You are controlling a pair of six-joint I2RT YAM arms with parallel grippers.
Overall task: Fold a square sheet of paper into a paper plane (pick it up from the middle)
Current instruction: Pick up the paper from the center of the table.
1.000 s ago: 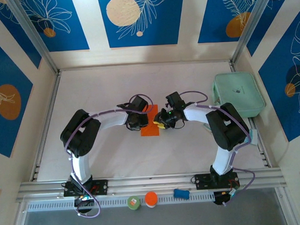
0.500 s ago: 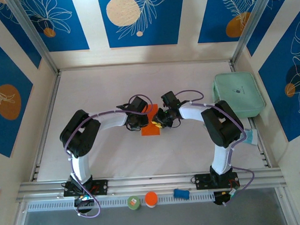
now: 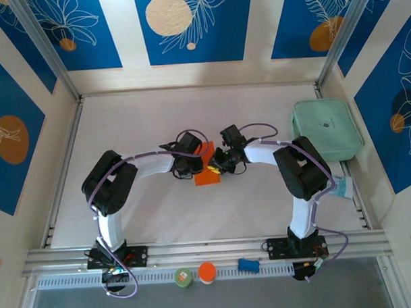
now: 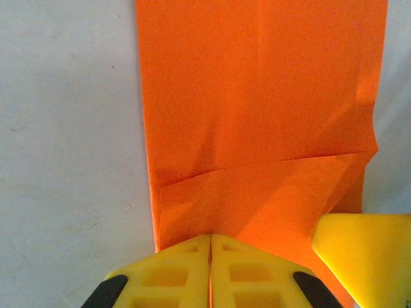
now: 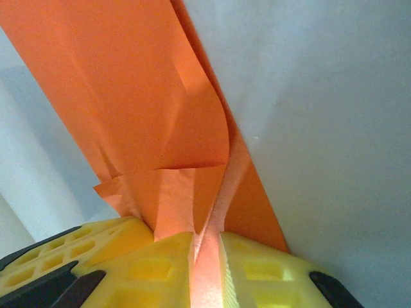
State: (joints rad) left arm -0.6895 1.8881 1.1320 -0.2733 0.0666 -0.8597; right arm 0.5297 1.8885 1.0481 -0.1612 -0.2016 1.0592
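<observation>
The square sheet of paper is bright orange and lies mid-table, folded into a narrow creased band. No pointed paper plane is in view. My left gripper sits at the band's left side; its yellow fingers are shut, with a thin orange edge pinched between them. My right gripper faces it from the right. Its jaws stand nearly together with a raised fold of the paper wedged between them. One right finger shows at the corner of the left wrist view.
A mint-green case lies at the right edge of the table. On the front rail sit a green disc, a small round orange disc and a blue piece. Blue-panelled walls with aluminium posts ring the table.
My right gripper has moved left onto the paper's edge and narrowed its jaws on a lifted fold. The left gripper has stayed put, shut.
</observation>
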